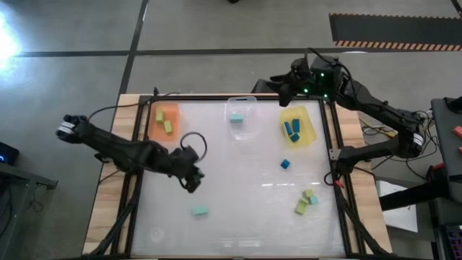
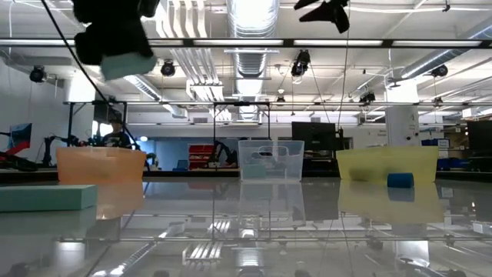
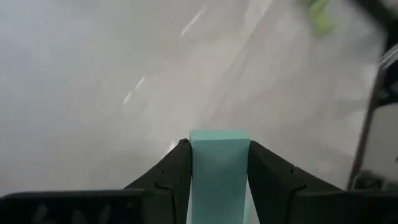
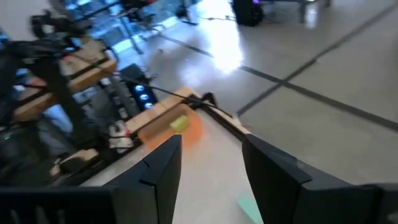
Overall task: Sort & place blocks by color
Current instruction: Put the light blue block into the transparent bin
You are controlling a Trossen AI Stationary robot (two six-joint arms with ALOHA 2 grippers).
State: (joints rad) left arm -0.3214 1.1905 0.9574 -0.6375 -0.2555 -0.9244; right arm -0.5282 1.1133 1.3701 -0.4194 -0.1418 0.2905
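Blocks (image 1: 200,211) scattered; one teal block (image 3: 219,171) gripped

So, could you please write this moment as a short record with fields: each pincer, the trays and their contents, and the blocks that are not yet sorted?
left pincer: shut on a light teal block, raised above the table's left-centre
right pincer: open, empty, at the far edge near the yellow tray
orange tray: two yellow-green blocks
clear tray: one light teal block
yellow tray: blue blocks
loose on table: teal block, blue block, small cluster of yellow-green and teal blocks
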